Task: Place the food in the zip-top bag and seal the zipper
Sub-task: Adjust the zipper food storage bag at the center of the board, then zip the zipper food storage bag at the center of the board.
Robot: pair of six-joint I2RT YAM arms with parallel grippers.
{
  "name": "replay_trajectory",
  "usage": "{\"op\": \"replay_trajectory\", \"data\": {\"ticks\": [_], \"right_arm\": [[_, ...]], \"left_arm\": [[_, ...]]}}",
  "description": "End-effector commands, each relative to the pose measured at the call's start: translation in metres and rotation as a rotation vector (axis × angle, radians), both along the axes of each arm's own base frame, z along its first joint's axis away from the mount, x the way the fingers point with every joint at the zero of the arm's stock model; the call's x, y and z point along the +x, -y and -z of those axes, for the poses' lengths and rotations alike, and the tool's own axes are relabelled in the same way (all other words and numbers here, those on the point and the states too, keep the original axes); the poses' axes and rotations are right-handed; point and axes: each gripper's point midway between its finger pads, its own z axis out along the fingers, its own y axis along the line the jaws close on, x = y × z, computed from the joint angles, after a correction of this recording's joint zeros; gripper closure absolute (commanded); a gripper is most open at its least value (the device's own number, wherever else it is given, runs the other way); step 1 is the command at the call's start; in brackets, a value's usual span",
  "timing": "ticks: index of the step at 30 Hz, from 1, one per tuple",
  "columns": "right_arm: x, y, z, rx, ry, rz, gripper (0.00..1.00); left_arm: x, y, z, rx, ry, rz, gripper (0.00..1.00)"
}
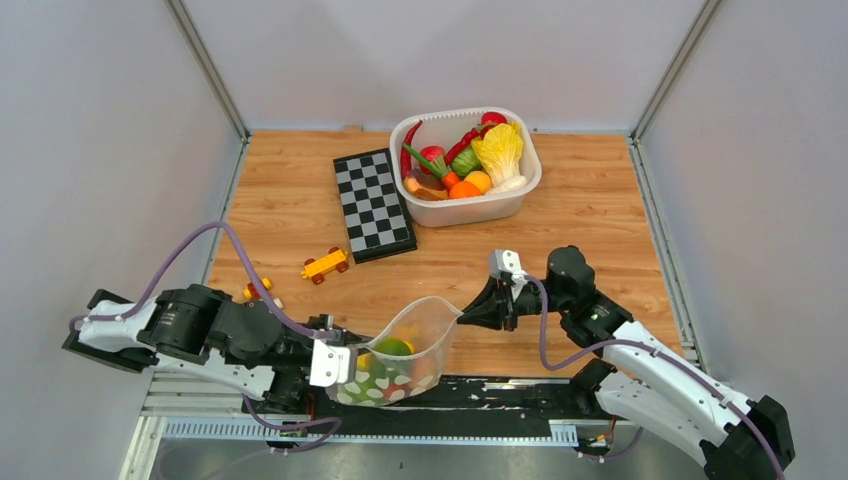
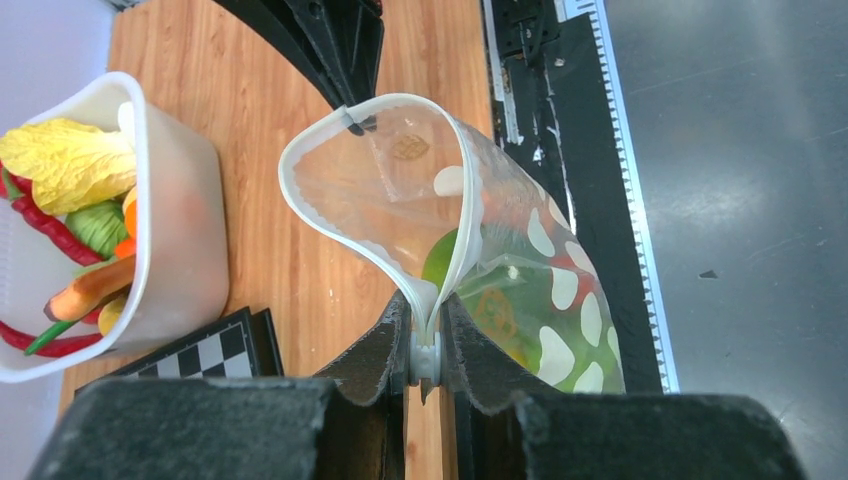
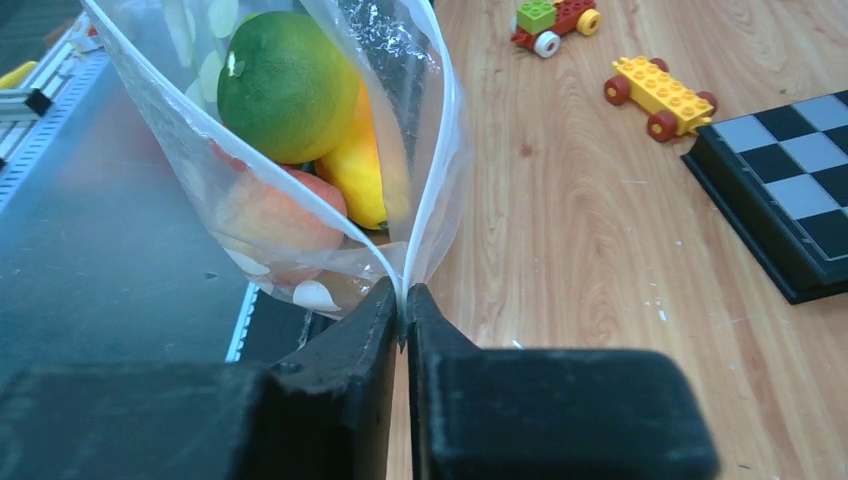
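Observation:
The zip-top bag (image 1: 405, 350) hangs between my two grippers at the table's near edge, its mouth spread into an open loop. Inside lies food: a green round fruit (image 3: 285, 85), a yellow piece (image 3: 360, 160) and a reddish one (image 3: 275, 215). My left gripper (image 2: 427, 340) is shut on the zipper (image 2: 330, 225) at its left end. At the opposite corner of the mouth, my right gripper (image 3: 404, 310) is shut on the bag's rim. More food (image 1: 497, 150) fills the white tub (image 1: 470, 208) at the back.
A folded chessboard (image 1: 373, 203) lies left of the tub. A yellow toy car (image 1: 325, 265) and a second small car (image 1: 258, 290) sit on the wood left of the bag. A black strip (image 1: 500, 395) runs along the near edge.

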Motion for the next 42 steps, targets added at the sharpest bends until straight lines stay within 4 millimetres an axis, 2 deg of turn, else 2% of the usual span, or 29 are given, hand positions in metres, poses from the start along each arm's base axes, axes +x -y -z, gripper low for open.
{"op": "replay_trajectory", "data": {"ticks": [1, 4, 8, 11, 12, 18, 21, 24, 26, 30, 32, 33, 38, 42], "right_arm": [[0.015, -0.001, -0.03, 0.024, 0.079, 0.081, 0.95], [0.027, 0.008, -0.035, -0.005, 0.094, 0.194, 1.0], [0.059, 0.032, -0.033, -0.094, 0.121, 0.443, 1.0], [0.075, 0.05, -0.032, -0.143, 0.136, 0.58, 1.0], [0.078, 0.054, -0.039, -0.145, 0.144, 0.611, 1.0], [0.068, 0.065, -0.038, -0.218, 0.174, 0.582, 1.0], [0.054, 0.058, -0.042, -0.203, 0.172, 0.496, 0.99], [0.052, 0.059, -0.044, -0.206, 0.16, 0.497, 0.95], [0.05, 0.06, -0.044, -0.217, 0.16, 0.489, 0.89], [0.048, 0.06, -0.053, -0.206, 0.159, 0.484, 0.61], [0.038, 0.055, -0.064, -0.175, 0.173, 0.42, 0.44], [0.034, 0.051, -0.07, -0.156, 0.183, 0.387, 0.39], [0.016, 0.029, -0.104, -0.049, 0.214, 0.207, 0.23], [0.008, 0.004, -0.124, -0.012, 0.199, 0.107, 0.16]], "left_arm": [[0.009, -0.002, -0.015, -0.065, 0.003, -0.056, 1.0], [0.016, -0.006, -0.011, -0.055, -0.002, -0.102, 1.0], [0.028, -0.016, -0.005, -0.033, 0.0, -0.189, 1.0], [0.04, -0.025, -0.002, -0.022, 0.008, -0.27, 1.0], [0.046, -0.028, -0.002, -0.023, 0.016, -0.305, 1.0], [0.072, -0.038, -0.001, -0.038, 0.09, -0.467, 1.0], [0.073, -0.031, -0.001, -0.061, 0.106, -0.47, 1.0], [0.075, -0.022, 0.003, -0.077, 0.129, -0.485, 1.0], [0.077, -0.016, 0.007, -0.087, 0.138, -0.5, 1.0], [0.075, 0.0, 0.009, -0.132, 0.128, -0.502, 1.0], [0.071, 0.006, 0.01, -0.142, 0.126, -0.478, 1.0], [0.07, 0.009, 0.01, -0.144, 0.124, -0.467, 1.0], [0.065, 0.016, 0.006, -0.124, 0.147, -0.421, 1.0], [0.062, 0.021, 0.004, -0.093, 0.152, -0.408, 1.0]]}}
